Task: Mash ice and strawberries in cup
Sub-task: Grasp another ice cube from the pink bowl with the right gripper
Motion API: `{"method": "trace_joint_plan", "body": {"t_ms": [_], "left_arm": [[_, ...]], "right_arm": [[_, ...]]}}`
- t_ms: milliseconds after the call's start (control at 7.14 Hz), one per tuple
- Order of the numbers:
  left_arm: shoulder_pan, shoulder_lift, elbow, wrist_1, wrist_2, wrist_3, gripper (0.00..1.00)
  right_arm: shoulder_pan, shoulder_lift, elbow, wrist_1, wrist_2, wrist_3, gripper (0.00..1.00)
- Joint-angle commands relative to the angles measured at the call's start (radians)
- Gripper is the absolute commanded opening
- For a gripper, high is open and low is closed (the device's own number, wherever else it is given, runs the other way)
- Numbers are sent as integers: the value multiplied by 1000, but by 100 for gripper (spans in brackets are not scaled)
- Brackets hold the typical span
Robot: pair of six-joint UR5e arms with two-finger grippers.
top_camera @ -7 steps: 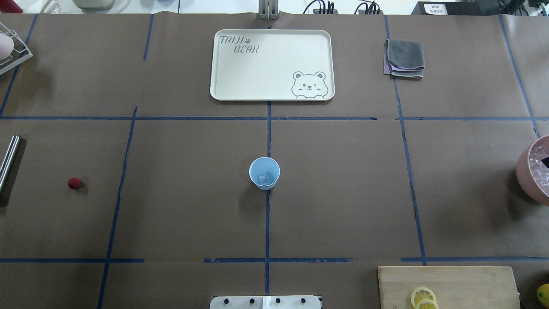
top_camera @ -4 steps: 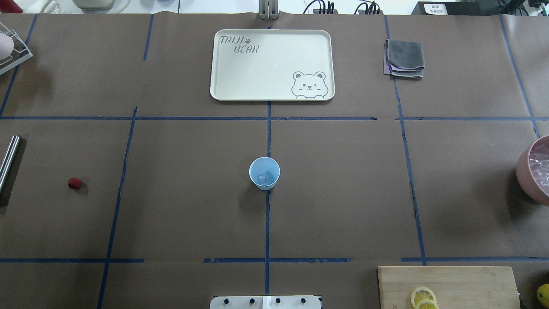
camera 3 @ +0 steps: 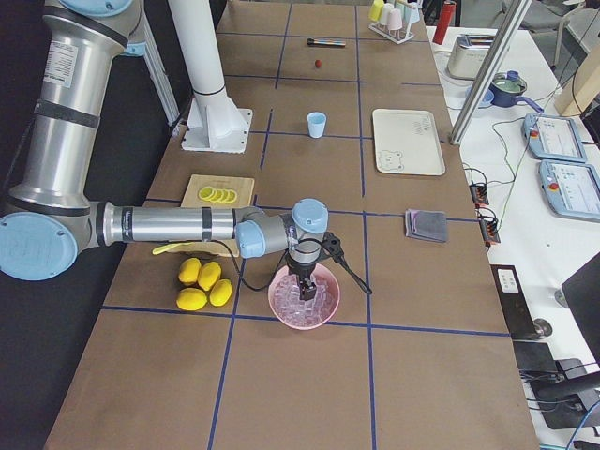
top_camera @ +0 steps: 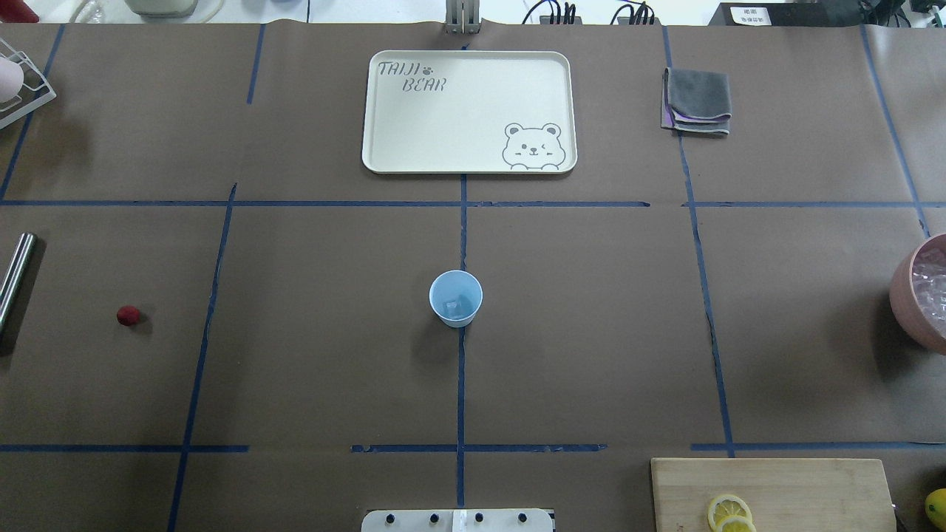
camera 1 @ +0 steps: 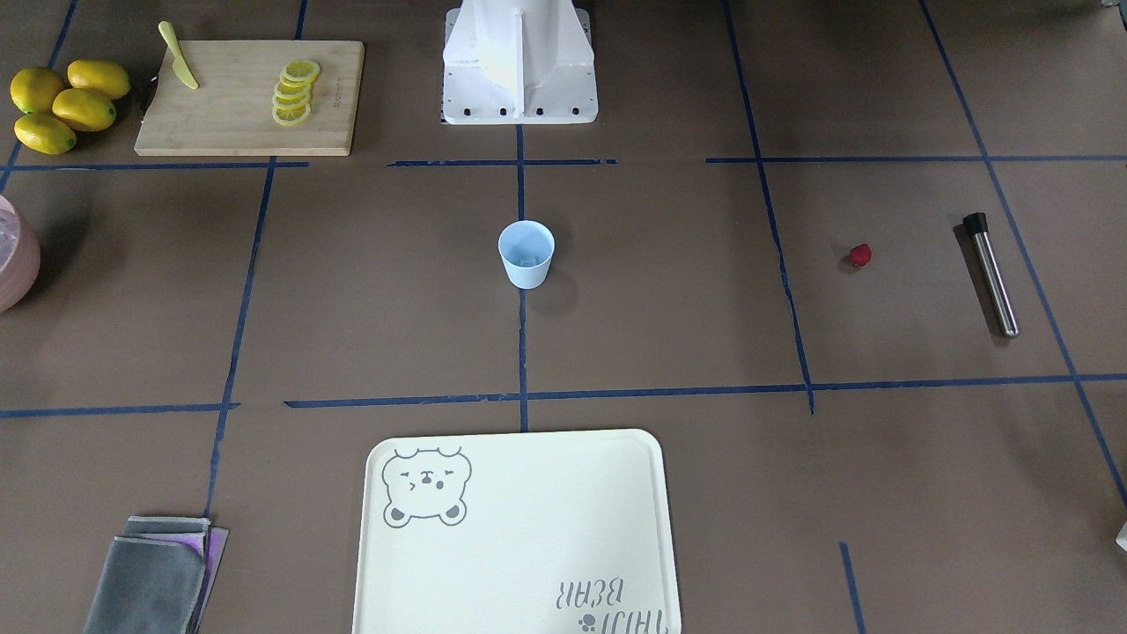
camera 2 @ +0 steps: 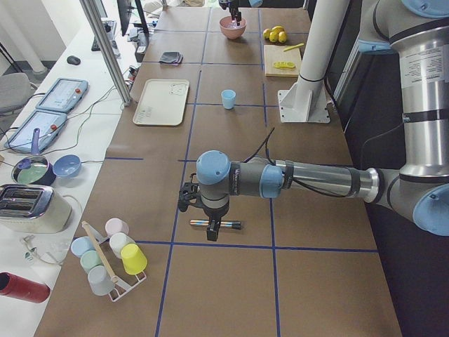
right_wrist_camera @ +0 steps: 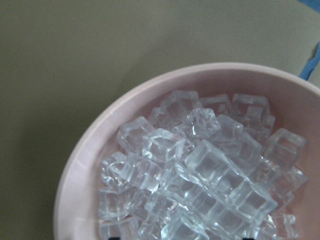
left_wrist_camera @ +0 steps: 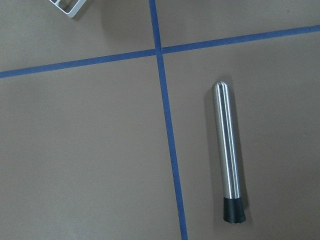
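The light blue cup (top_camera: 455, 298) stands upright at the table's middle, with a faint piece of ice (top_camera: 453, 304) inside it. More ice (right_wrist_camera: 200, 170) fills the pink bowl (camera 3: 305, 302) at the far right edge. One small red strawberry (top_camera: 128, 315) lies on the paper at the left. My right gripper (camera 3: 305, 279) hangs just over the bowl's ice; it is open. My left gripper (camera 2: 217, 222) hovers over a steel muddler (left_wrist_camera: 227, 155) near the left end, and I cannot tell whether it is open or shut. Neither gripper is near the cup.
A cream bear tray (top_camera: 414, 133) lies beyond the cup and a folded grey cloth (top_camera: 697, 100) to its right. A cutting board (camera 1: 229, 114) with lemon slices, a yellow knife and whole lemons (camera 1: 62, 101) sits near the base. A rack of cups (camera 2: 105, 256) stands at the left end.
A dark tip of the right gripper that showed over the pink bowl at the overhead view's right edge has gone from that view. Cup and strawberry have not moved.
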Motion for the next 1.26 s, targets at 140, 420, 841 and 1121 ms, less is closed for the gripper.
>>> {"method": "trace_joint_plan", "body": {"t_ms": [140, 420, 841, 1121], "left_arm": [[0, 0, -1, 0, 0, 0, 100], [0, 0, -3, 0, -2, 2, 100], [0, 0, -3, 0, -29, 2, 100], [0, 0, -3, 1, -29, 0, 100]], "right_arm": [[-15, -4, -16, -1, -2, -9, 68], [-15, -1, -15, -2, 0, -10, 9], [4, 5, 28, -13, 10, 0, 3], [48, 85, 145, -194, 20, 11, 3]]}}
